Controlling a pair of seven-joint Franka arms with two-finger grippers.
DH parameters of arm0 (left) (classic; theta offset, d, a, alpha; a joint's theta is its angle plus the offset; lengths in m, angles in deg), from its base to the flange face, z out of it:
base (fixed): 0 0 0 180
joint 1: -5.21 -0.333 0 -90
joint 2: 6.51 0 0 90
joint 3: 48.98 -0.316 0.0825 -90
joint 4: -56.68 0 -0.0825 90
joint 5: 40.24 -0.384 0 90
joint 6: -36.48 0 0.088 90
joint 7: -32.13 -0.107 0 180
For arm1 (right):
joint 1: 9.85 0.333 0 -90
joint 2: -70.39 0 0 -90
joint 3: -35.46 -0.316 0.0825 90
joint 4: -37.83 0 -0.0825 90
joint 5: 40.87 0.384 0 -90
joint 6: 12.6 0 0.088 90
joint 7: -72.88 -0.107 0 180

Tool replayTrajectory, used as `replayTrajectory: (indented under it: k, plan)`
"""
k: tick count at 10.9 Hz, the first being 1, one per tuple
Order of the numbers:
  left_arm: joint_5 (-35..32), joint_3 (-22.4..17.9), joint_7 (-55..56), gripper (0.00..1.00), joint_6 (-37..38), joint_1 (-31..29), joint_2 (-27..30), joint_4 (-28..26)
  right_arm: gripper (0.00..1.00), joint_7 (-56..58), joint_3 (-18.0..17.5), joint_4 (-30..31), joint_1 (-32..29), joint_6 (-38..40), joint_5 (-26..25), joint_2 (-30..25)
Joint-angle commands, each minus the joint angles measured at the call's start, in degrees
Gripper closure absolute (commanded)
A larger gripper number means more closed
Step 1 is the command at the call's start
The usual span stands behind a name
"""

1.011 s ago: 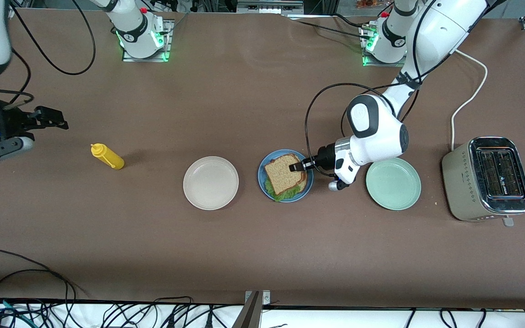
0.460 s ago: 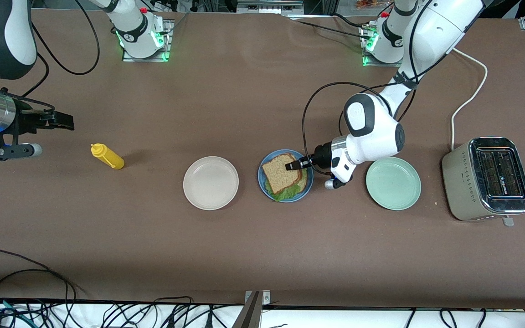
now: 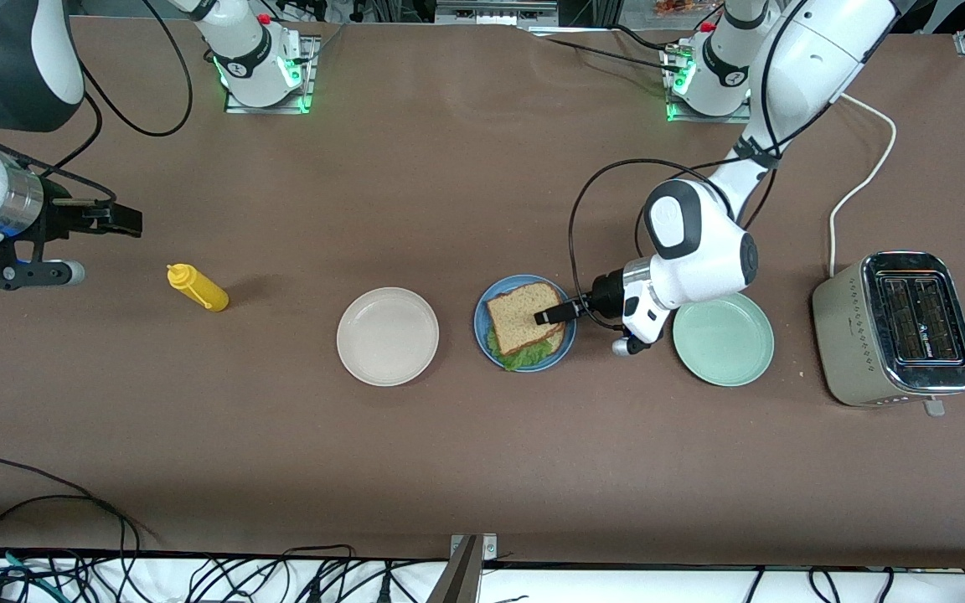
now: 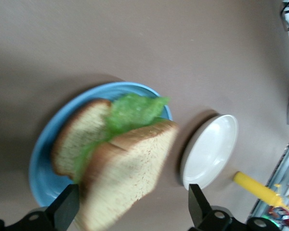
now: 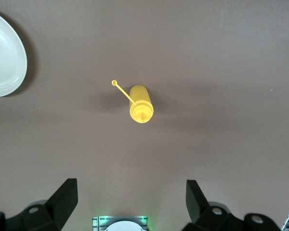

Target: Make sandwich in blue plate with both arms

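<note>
The blue plate [image 3: 566, 345] holds the sandwich: a brown bread slice [image 3: 520, 318] lies on top of the green lettuce [image 3: 524, 357]. The left wrist view shows the top slice [image 4: 130, 168], the lettuce [image 4: 132, 109] and a lower slice [image 4: 77, 139] on the plate [image 4: 41, 159]. My left gripper [image 3: 546, 317] hovers over the sandwich's edge toward the left arm's end. It is open, with the top slice's corner loose between the fingers [image 4: 67, 204]. My right gripper [image 3: 126, 221] is open over bare table near the right arm's end.
A cream-white plate [image 3: 388, 336] lies beside the blue one, and a mint-green plate [image 3: 723, 337] on its other flank, under the left wrist. A yellow squeeze bottle [image 3: 198, 287] stands below the right gripper [image 5: 130, 197]. A toaster [image 3: 897, 328] sits at the left arm's end.
My left gripper has opened and let go of the top bread slice, which now rests on the lettuce. The right arm has shifted slightly toward the table's middle.
</note>
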Motion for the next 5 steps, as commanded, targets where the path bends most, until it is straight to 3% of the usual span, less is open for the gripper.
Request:
replayTrajectory:
  k: [1, 5]
  plan:
    - [-8.75, -1.52, -0.4, 0.0, 4.98, -1.74, 0.4, 0.16, 0.0, -1.71, -1.67, 12.04, -1.48, -6.06, -1.44, -8.74]
    - [-19.99, -4.69, 0.3, 0.0, 17.91, -6.21, 3.73, 1.91, 0.0, 1.08, -2.19, 16.2, -3.84, -11.88, -1.79, -11.14]
